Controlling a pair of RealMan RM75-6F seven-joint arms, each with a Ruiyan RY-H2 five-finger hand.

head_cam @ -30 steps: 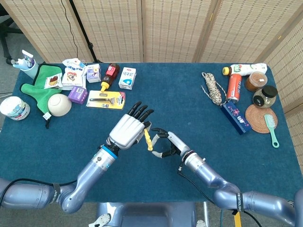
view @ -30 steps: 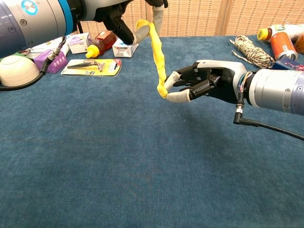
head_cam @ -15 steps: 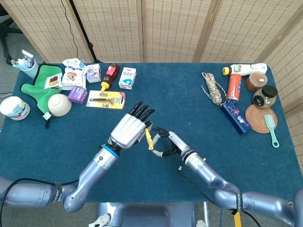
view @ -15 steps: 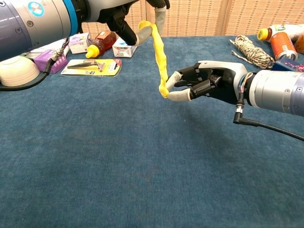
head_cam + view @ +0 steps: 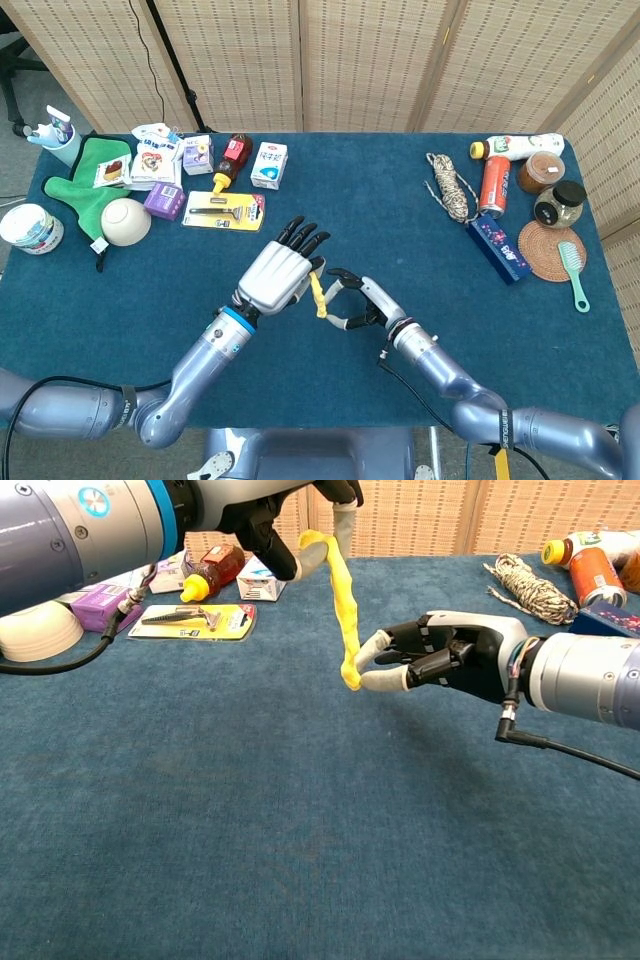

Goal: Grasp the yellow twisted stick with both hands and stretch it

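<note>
The yellow twisted stick (image 5: pixel 343 605) hangs in the air above the middle of the blue table (image 5: pixel 400 250), well clear of the cloth, running from upper left down to lower right in the chest view. Its upper end curls over and is pinched by the left hand (image 5: pixel 282 272), whose dark fingers (image 5: pixel 305 238) point toward the far side of the table in the head view. Its lower end is pinched between the pale fingertips (image 5: pixel 385 680) of the right hand (image 5: pixel 440 655), which reaches in from the right with its other fingers curled in. On the far left of the table lie a razor in a yellow pack (image 5: pixel 224 209), a white bowl (image 5: pixel 125 221), a green cloth (image 5: pixel 82 185), a small white carton (image 5: pixel 269 164) and a dark sauce bottle (image 5: pixel 232 160). On the far right sit a coil of rope (image 5: pixel 451 186), an orange can (image 5: pixel 494 183), a lidded jar (image 5: pixel 560 203), a blue box (image 5: pixel 499 248) and a teal brush (image 5: pixel 574 272) lying partly on a woven coaster (image 5: pixel 545 248).
</note>
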